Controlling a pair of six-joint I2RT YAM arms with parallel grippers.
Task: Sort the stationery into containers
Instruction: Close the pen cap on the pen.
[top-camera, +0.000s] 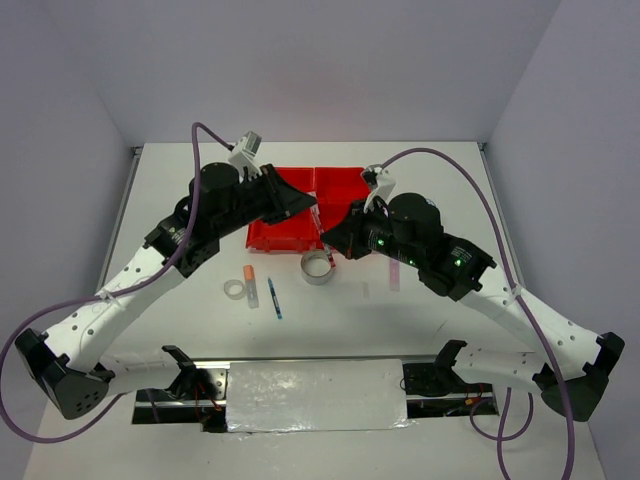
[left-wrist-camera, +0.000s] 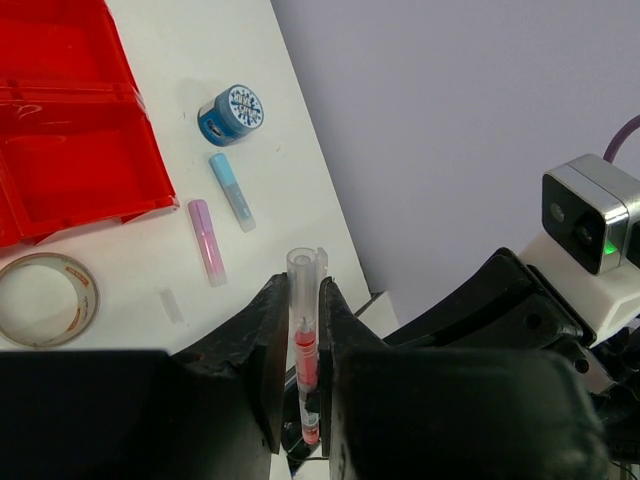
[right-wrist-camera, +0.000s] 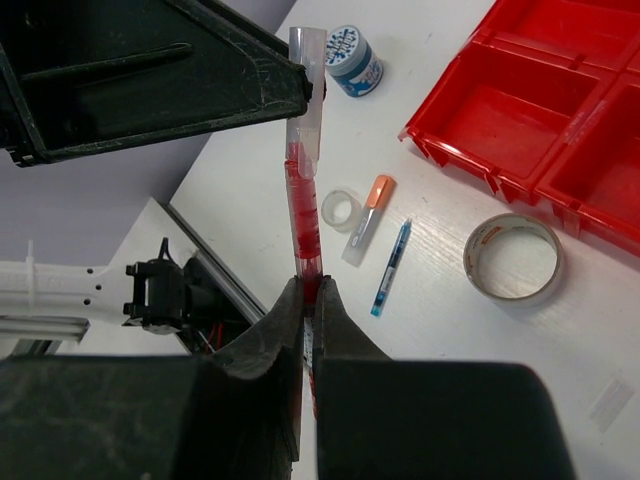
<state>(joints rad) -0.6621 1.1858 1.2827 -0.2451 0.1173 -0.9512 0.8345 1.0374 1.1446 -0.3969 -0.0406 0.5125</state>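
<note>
Two hands hold one red pen (right-wrist-camera: 303, 200) in the air over the near part of the red tray (right-wrist-camera: 500, 110). The right hand (right-wrist-camera: 308, 295) is clamped tight near the middle, and the left hand (left-wrist-camera: 301, 300) is closed narrowly around the clear-capped end. On the surface before the tray's near edge lie a blue pen (right-wrist-camera: 392, 268), an orange stub (right-wrist-camera: 378, 190), a small clear tape ring (right-wrist-camera: 342, 208) and a silvery tape ring (right-wrist-camera: 513, 258). The step appears to be a handover. One hand should loosen only while the other grips firmly, and the pen should then be lowered level into one tray compartment.
</note>
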